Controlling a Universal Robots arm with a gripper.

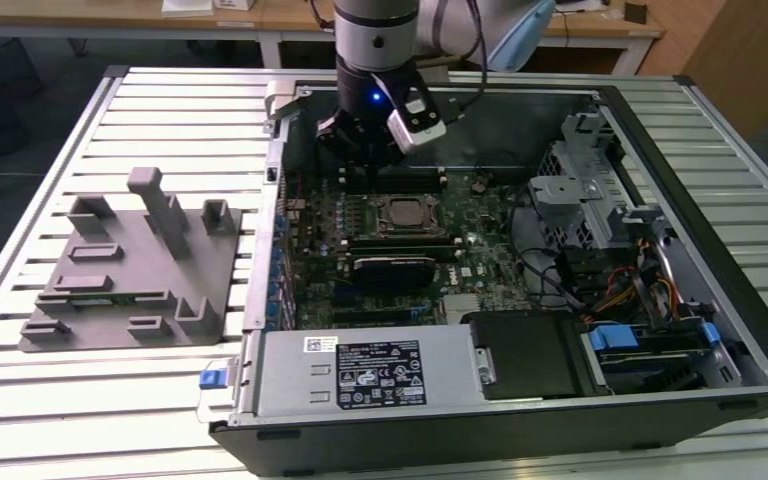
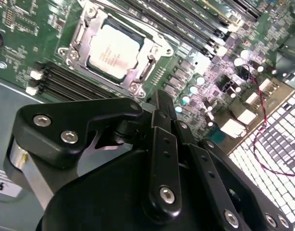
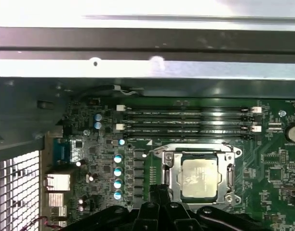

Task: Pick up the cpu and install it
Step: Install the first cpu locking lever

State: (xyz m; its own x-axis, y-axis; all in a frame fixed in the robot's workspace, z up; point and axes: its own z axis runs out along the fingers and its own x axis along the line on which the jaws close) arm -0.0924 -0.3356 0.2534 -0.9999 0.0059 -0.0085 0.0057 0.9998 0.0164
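Open computer case (image 1: 518, 420) lying on its side on the slatted tabletop (image 1: 37, 400), with the grey tray (image 1: 131, 260) beside it toward the exterior view's left.

Motherboard (image 1: 398, 250) inside the case, seen from above in the exterior view and at close range in both wrist views, with memory slots (image 3: 186, 122) running alongside the socket.

Arm (image 1: 377, 50) reaching down into the case; its gripper (image 1: 364, 155) hangs over the board near the case's far wall, just beyond the socket, and touches nothing. In the second wrist view the black fingers (image 2: 159, 149) lie pressed together with nothing between them.

Socket frame (image 2: 121, 50), metal-rimmed, around the chip on all four sides.

The cpu (image 2: 114, 50), pale silver top upward, lies flat within the socket frame; it appears again in the first wrist view (image 3: 200, 179). Judged from this, the pick and placement are done, as the chip is seated and the gripper is clear of it. Whether the retaining lever is latched cannot be told.

Writing: a small white label and a large black one on the power supply (image 1: 357, 375) and faint print on the chip's lid are visible but not legible.
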